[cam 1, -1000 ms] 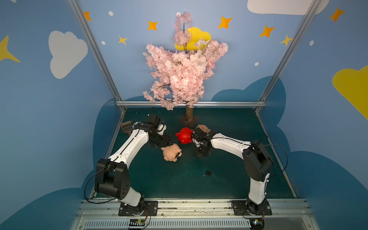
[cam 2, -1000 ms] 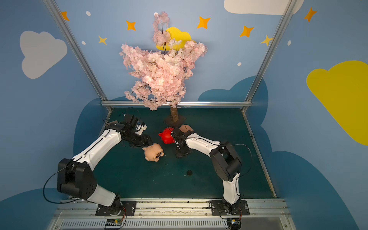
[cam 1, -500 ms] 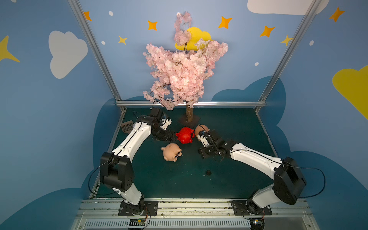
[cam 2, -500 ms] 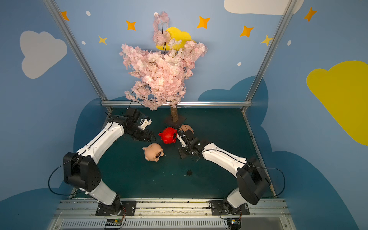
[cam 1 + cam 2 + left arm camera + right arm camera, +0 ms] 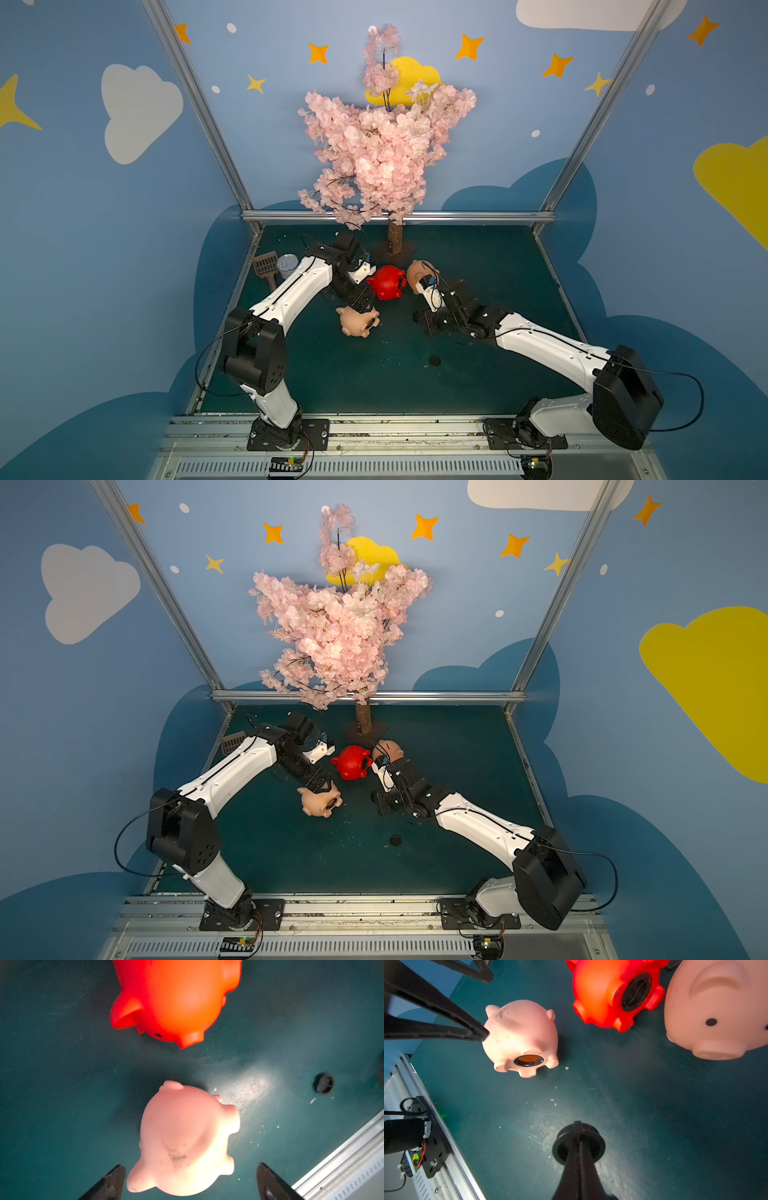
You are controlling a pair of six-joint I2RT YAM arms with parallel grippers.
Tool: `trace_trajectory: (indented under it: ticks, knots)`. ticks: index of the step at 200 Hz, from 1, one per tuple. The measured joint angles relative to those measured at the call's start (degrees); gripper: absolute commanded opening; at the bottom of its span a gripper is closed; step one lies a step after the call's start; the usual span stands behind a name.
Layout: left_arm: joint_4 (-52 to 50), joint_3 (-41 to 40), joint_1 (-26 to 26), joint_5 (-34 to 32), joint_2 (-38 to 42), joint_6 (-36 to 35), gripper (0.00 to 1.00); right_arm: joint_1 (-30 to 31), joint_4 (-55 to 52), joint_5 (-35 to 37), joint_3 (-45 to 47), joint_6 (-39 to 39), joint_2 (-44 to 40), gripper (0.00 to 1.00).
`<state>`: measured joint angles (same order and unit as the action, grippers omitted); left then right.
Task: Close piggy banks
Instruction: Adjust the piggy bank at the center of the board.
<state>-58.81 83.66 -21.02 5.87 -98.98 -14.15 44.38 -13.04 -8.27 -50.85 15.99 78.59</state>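
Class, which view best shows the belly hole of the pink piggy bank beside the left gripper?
Right wrist view: the pink piggy bank turns its belly hole to that camera, black rim clear. In both top views it is only a small dark spot. The left wrist view shows only its back.

The dark green tabletop bears a blossom tree, with a red piggy bank and an upright peach piggy bank just before it, a tipped peach piggy bank and a small black round object farther forward, and a tin can and slotted scoop to its left.
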Motion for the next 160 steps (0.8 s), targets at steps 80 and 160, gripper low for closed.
trace_trajectory:
  ticks: [80, 160]
  knots:
    - [-1.33, 0.07, -0.55, 2.75, -4.46, -1.27, 0.98, -0.37, 1.4, 0.17, 3.17, 0.04, -5.07, 0.0]
    - [-1.18, -1.11, -1.29, -4.04, -5.29, -1.53, 0.97, -0.57, 1.66, 0.68, 3.37, 0.68, -5.4, 0.0]
